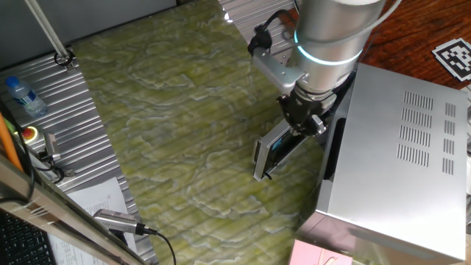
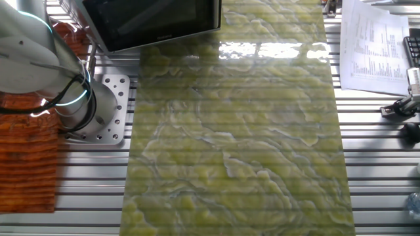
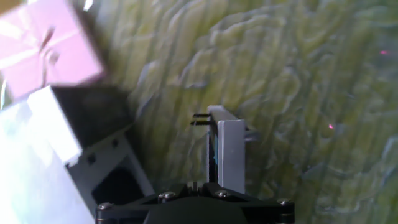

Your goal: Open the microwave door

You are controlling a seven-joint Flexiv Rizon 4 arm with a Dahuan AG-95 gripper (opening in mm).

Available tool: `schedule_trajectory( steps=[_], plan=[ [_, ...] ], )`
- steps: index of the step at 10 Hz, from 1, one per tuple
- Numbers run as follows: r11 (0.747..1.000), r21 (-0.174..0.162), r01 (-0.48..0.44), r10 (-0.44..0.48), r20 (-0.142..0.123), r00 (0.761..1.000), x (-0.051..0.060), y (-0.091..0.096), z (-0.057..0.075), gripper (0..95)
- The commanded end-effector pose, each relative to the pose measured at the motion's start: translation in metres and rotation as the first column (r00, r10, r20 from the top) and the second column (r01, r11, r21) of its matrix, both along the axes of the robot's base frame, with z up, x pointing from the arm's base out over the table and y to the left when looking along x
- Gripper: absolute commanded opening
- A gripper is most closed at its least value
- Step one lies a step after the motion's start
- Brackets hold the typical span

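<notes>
The microwave (image 1: 401,147) is a big silver box with vent slots at the right. The microwave door (image 1: 271,153) stands swung out from its front, edge-on over the green mat. My gripper (image 1: 300,124) hangs right at the door's top edge, by the dark cavity opening. In the hand view the door (image 3: 229,149) runs edge-on up from my black gripper body (image 3: 193,208), with the microwave (image 3: 37,168) to the left; my fingers are hidden. In the other fixed view the door's dark glass (image 2: 157,18) shows at the top left.
A pink box (image 1: 324,254) sits against the microwave's near corner, also in the hand view (image 3: 46,50). A green marbled mat (image 1: 184,125) covers the table. A water bottle (image 1: 22,96), a red button (image 1: 30,133) and papers (image 2: 377,46) lie at the table edges.
</notes>
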State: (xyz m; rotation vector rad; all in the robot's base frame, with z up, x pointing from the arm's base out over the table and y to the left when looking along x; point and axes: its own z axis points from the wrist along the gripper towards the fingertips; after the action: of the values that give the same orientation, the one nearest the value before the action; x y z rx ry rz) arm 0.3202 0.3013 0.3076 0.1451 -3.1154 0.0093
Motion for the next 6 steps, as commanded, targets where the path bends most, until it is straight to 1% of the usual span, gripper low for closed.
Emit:
schedule_trajectory(
  steps=[1,3,4,6],
  plan=[
    [0.994,0.004,0.105,-0.105,0.031,0.994,0.0,-0.001,0.0,0.0],
    [0.994,-0.001,0.105,-0.105,0.034,0.994,0.0,-0.001,0.0,0.0],
    [0.995,-0.007,0.097,-0.097,0.037,0.995,0.006,-0.008,-0.002,0.0],
    [0.997,-0.013,0.082,-0.081,0.043,0.996,0.021,-0.029,-0.006,0.0]
  ],
)
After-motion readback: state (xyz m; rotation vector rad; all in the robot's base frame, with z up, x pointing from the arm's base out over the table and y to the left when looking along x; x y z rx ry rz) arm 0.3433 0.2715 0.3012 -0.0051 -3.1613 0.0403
